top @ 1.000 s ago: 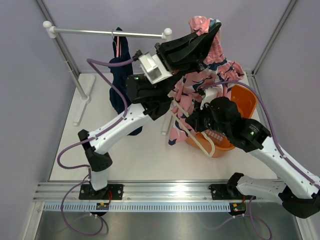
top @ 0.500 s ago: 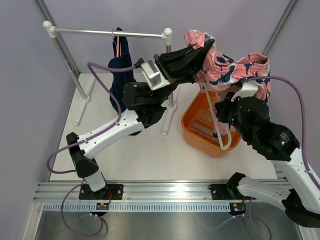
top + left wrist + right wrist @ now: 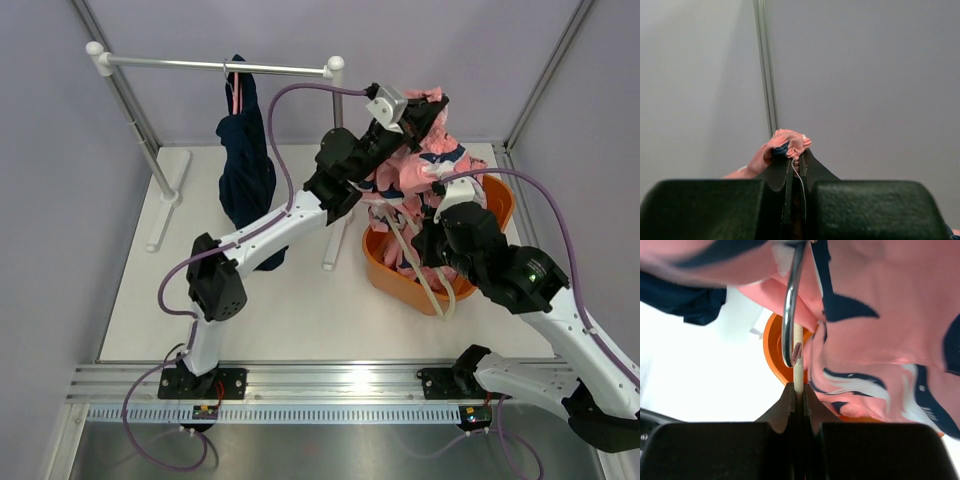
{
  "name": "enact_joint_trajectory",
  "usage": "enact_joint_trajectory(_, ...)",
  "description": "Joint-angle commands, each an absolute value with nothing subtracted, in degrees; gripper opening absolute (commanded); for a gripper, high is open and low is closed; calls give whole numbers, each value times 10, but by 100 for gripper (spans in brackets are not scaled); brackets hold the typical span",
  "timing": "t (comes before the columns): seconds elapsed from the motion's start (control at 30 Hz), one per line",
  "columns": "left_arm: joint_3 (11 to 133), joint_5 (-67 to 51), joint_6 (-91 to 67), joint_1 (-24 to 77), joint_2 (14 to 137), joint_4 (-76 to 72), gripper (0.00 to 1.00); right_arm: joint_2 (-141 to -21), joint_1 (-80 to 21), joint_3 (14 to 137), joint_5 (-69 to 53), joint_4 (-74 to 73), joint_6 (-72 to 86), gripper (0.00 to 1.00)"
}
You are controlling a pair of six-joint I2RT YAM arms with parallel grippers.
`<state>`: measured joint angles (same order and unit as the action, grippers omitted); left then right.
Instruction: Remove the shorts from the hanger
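Note:
The pink shorts [image 3: 405,175] with navy-and-white blotches hang from my left gripper [image 3: 424,108] down into the orange basket [image 3: 497,190]. In the left wrist view the left gripper [image 3: 796,156] is shut on a bunched edge of the pink shorts [image 3: 786,145]. My right gripper [image 3: 436,246] is shut on a cream hanger [image 3: 428,290] over the basket. In the right wrist view the right gripper [image 3: 797,388] pinches the hanger bar [image 3: 797,352] below its metal hook [image 3: 788,315], with the pink shorts [image 3: 880,315] beside it. The navy shorts [image 3: 246,175] hang on the rail.
The garment rail [image 3: 200,65] crosses the back left on white posts, its right post [image 3: 335,110] partly behind my left arm. The basket's rim also shows in the right wrist view [image 3: 769,345]. Grey walls close in the back and both sides.
My left gripper has come down with the pink shorts. My right gripper has moved right with the hanger. The shorts, stretched wide before, now hang bunched over the basket.

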<state>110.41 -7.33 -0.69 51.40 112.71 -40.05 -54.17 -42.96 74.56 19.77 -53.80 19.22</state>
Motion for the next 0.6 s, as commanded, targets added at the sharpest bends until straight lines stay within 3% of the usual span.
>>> enact_joint_trajectory(0.0,1209,-126,-42,516,1176,-302,0,-521,-426,753,178,-538,192,0)
enact_joint_trajectory(0.2,1223,-136,-60,517,1215,-266,6,-501,-426,757,227,-600,217,0)
enact_joint_trajectory(0.33,1236,-167,-65,518,1229,-240,19,-490,-426,750,187,-627,205,0)
enact_joint_trajectory(0.4,1253,-178,-66,519,1241,-219,34,-489,-426,750,152,-637,200,0)
enact_joint_trajectory(0.47,1266,-193,-61,523,1252,-194,56,-483,-426,745,124,-643,193,0)
enact_joint_trajectory(0.53,1283,-206,-48,527,1257,-172,67,-474,-426,743,133,-644,191,0)
enact_joint_trajectory(0.57,1282,-204,-46,528,1253,-168,86,-472,-426,745,148,-646,204,0)
